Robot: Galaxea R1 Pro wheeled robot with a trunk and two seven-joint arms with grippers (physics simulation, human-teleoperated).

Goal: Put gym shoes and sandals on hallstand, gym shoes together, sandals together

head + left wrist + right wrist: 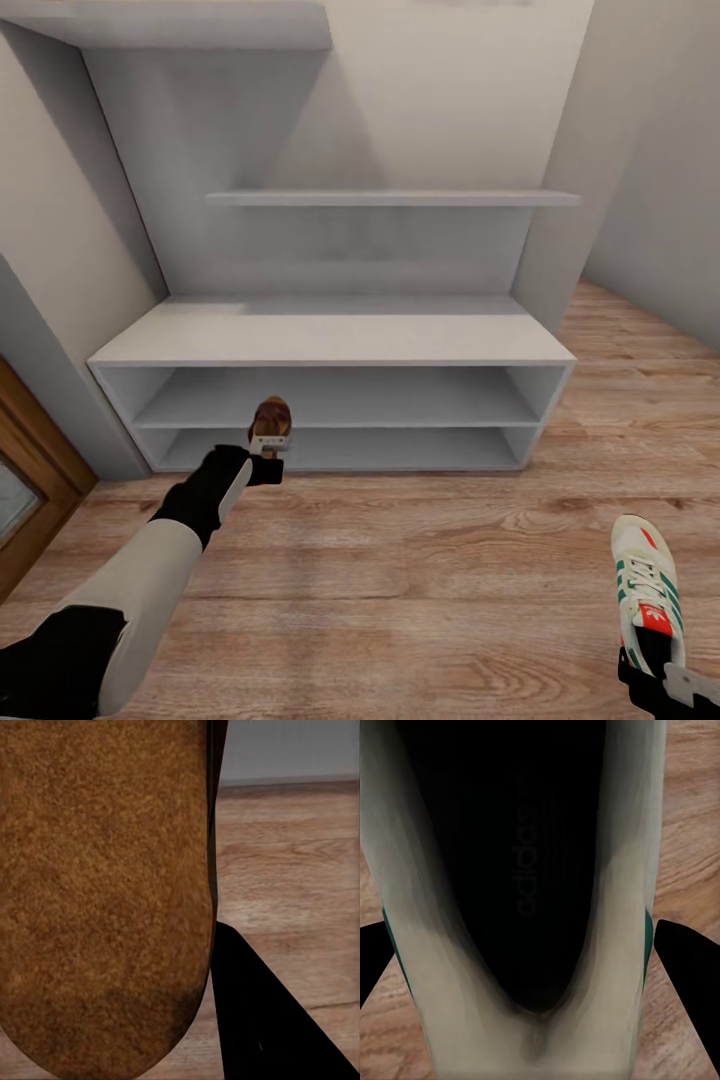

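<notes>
The hallstand point(330, 340) stands against the wall ahead, its bench top and two open shelf levels bare. My left gripper point(269, 447) is shut on a brown sandal point(271, 416), held just in front of the shelf openings, left of centre. The sandal's tan insole point(105, 892) shows close up in the left wrist view, beside one black finger point(262, 1020). At the lower right, my right gripper point(652, 668) is shut on the heel of a white gym shoe point(645, 585) with green stripes, above the corridor floor point(400, 570). The shoe's dark inside point(521, 870) sits between the fingers point(686, 960).
Floating wall shelves point(390, 198) hang above the bench. A wooden door frame point(35, 470) is at the left edge and a grey wall corner point(560, 230) stands right of the rack. Plank floor stretches between me and the rack.
</notes>
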